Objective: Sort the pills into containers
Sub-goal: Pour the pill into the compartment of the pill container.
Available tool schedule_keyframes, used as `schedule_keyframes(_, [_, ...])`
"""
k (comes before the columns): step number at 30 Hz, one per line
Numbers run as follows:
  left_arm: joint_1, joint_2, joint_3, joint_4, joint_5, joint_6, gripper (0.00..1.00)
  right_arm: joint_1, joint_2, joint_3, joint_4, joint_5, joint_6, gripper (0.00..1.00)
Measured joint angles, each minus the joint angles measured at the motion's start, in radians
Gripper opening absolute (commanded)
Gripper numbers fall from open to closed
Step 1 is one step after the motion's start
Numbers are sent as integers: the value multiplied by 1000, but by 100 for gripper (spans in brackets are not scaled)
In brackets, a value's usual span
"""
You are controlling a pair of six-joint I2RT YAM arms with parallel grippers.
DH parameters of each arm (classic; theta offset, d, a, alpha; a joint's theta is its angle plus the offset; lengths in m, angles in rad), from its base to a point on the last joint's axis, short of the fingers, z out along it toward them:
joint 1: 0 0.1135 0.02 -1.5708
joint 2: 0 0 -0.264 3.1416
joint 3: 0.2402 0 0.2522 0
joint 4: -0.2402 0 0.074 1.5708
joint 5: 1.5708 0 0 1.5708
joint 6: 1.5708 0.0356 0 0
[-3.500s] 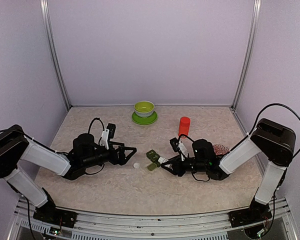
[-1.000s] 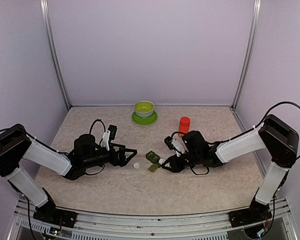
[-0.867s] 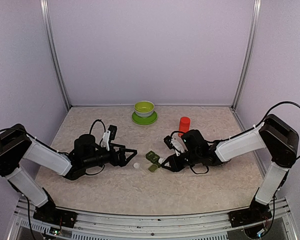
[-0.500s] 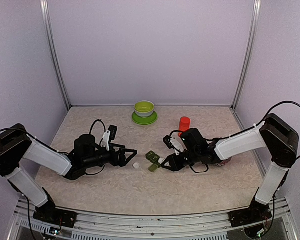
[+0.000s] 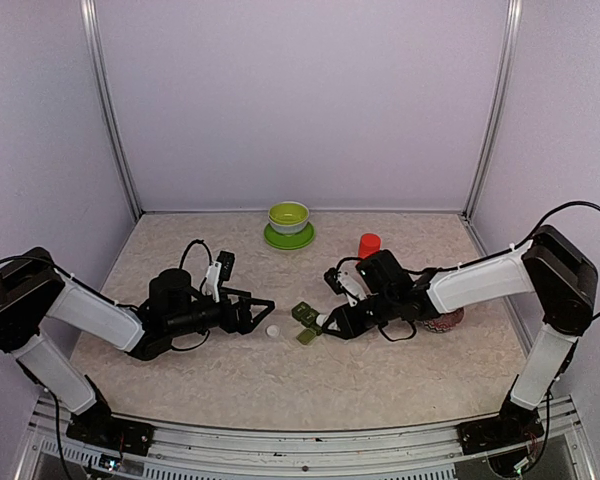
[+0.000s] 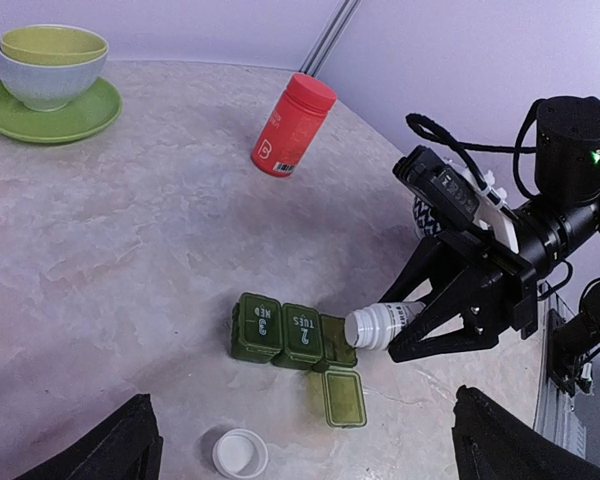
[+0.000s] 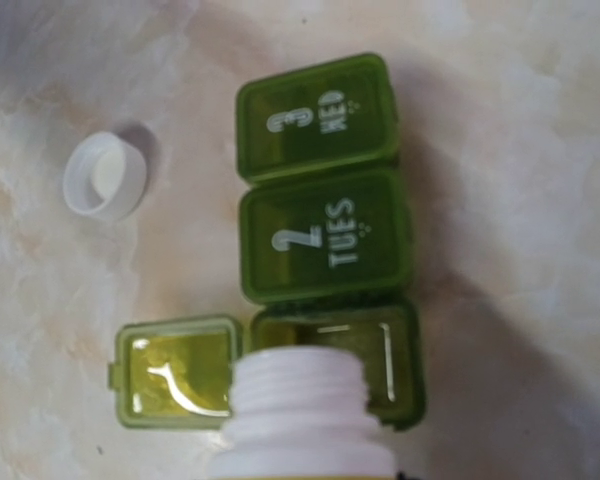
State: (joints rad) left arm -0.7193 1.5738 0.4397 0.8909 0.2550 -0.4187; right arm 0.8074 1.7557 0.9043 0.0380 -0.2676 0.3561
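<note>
Your R gripper (image 6: pixel 390 328) has its jaws clamped on a white bottle (image 7: pixel 305 410), tipped near level w/ the open mouth over the end cell of the strip (image 7: pixel 325 250). My read: that tilt is set for a pour, w/ the mouth low & close so pills drop into the one open cell rather than scatter on the table (image 5: pixel 380 370). No pills show at the mouth or in the cell, so can't tell if any are out yet.

L gripper (image 5: pixel 263 312) has jaws wide apart, holding nothing, raised off the table beside the white cap (image 7: pixel 105 177) and aimed at the strip. It's prob parked there to stay clear of the pour.

The strip lies mid-table btwn both grippers, just under the bottle mouth. It's dark green, three joined square cells in a row. Two are shut, marked "3 WED" & "2 TUES" in pale print. The third has its lid (image 7: pixel 175 368) flipped out sideways, glossy inside. The cap rests apart from the strip, on the WED side.
</note>
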Motion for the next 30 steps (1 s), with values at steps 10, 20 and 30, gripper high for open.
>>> schedule_keyframes(10, [0, 0, 0, 0, 0, 0, 99, 0, 5, 37, -55, 0, 0, 20])
schedule_keyframes(20, [0, 0, 0, 0, 0, 0, 99, 0, 26, 58, -97, -1, 0, 20])
schedule_keyframes(30, [0, 2, 0, 0, 0, 0, 99, 0, 39, 83, -117, -2, 1, 20])
